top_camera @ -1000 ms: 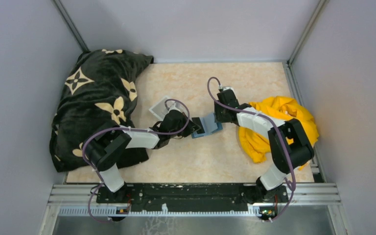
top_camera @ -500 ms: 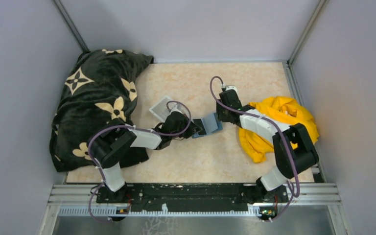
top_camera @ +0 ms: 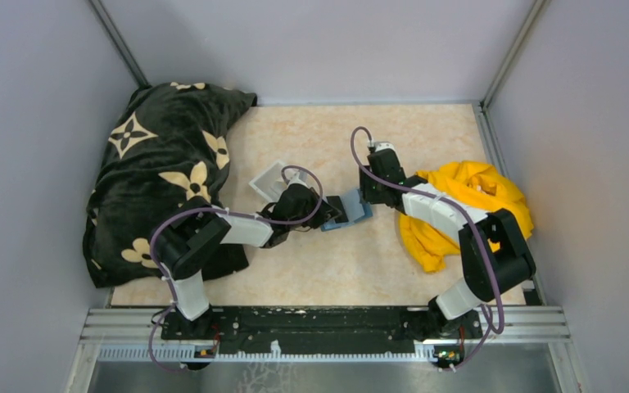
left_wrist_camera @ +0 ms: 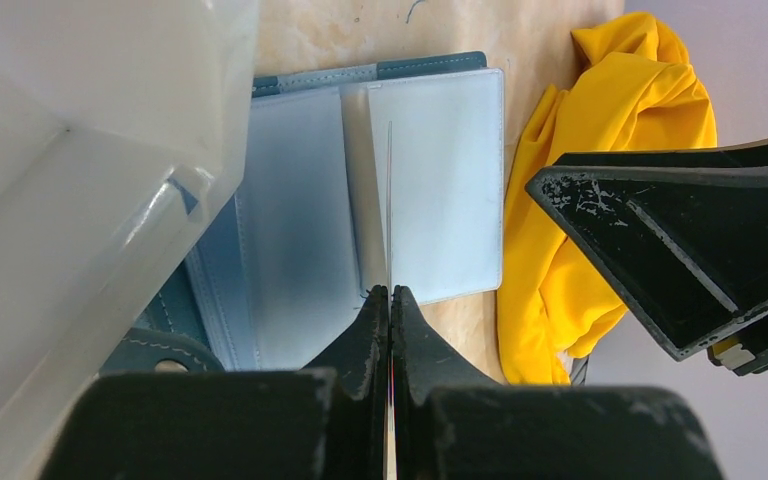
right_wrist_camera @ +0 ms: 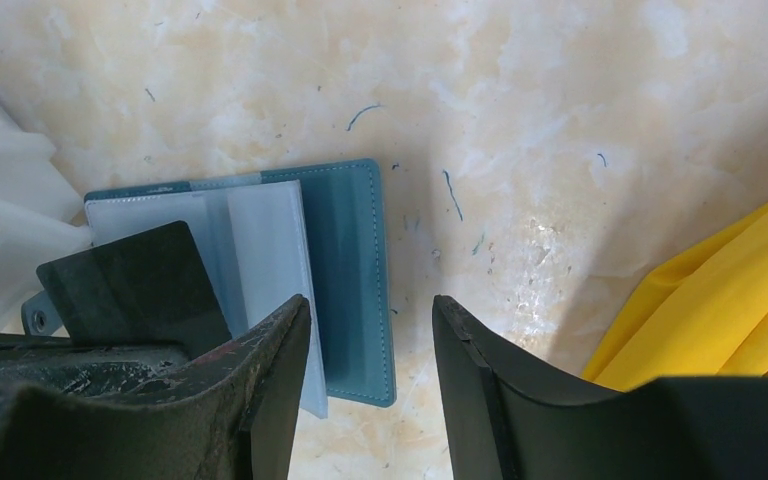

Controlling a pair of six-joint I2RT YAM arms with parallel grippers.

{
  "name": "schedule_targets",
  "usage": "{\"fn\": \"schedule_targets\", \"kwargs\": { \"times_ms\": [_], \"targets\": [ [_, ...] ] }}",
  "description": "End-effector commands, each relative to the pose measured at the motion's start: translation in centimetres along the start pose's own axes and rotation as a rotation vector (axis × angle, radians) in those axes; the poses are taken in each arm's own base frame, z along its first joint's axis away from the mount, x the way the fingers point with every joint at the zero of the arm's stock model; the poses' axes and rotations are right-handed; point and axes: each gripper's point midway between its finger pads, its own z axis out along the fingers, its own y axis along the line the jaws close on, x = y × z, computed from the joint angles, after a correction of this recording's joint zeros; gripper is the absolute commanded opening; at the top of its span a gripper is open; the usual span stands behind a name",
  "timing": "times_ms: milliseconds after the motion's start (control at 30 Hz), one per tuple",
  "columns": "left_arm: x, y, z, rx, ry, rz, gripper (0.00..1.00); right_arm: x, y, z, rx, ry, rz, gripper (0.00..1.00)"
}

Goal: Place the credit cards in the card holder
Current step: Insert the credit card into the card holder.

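TABLE-TOP RIG: The left gripper (left_wrist_camera: pixel 390 296), its 2 fingers pressed tight together, pinches 1 dark grey card (right_wrist_camera: pixel 136 288) by its near end and holds it over the open wallet (right_wrist_camera: pixel 348 262) in the middle of the table (top_camera: pixel 311 270).

In the left wrist view the card shows edge-on as a thin upright line. It stands over the fold between the wallet's 2 clear sleeves. Whether its far edge sits inside a slot cannot be told.

The teal wallet lies flat and spread like a book, sleeves up, between the 2 arms. A clear-white tray (top_camera: pixel 269 182) sits just beside it on the left.

The right gripper (right_wrist_camera: pixel 372 312) hangs over the wallet's right half with its jaws apart, holding nothing. 1 finger (right_wrist_camera: pixel 278 370) is over the outer clear sleeve, and the other is over the bare marble-pattern table beyond the teal cover. Whether the first finger touches the sleeve cannot be told.

Seen from above, the 2 grippers flank the wallet from opposite sides, the left one low and the right one tilted down from the far right.

A black blanket (top_camera: pixel 164 164) with cream flower marks lies heaped along the table's left side. A yellow cloth (top_camera: pixel 467 196) is bunched at the right, partly under the right arm's elbow.
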Motion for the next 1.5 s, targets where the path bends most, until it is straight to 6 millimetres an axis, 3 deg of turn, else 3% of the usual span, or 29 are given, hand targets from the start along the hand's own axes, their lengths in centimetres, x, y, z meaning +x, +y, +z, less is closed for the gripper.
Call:
{"fn": "schedule_targets", "kwargs": {
  "times_ms": [0,200,567,1467],
  "targets": [
    [0.0,-0.9,0.6,0.025,0.004,0.029,0.0,-1.5,1.3,-0.1,-0.044,-0.041,-0.018,0.49],
    [0.1,-0.6,0.8,0.018,0.01,0.036,0.0,-0.9,1.7,0.3,-0.048,-0.021,-0.036,0.49],
    [0.1,-0.6,0.7,0.027,0.022,0.054,0.0,1.5,0.5,2.6,0.025,0.057,-0.029,0.48],
    [0.0,-0.2,1.5,0.065,0.049,-0.014,0.0,4.1,-0.8,3.9,0.051,0.12,-0.015,0.48]
  ]
}}
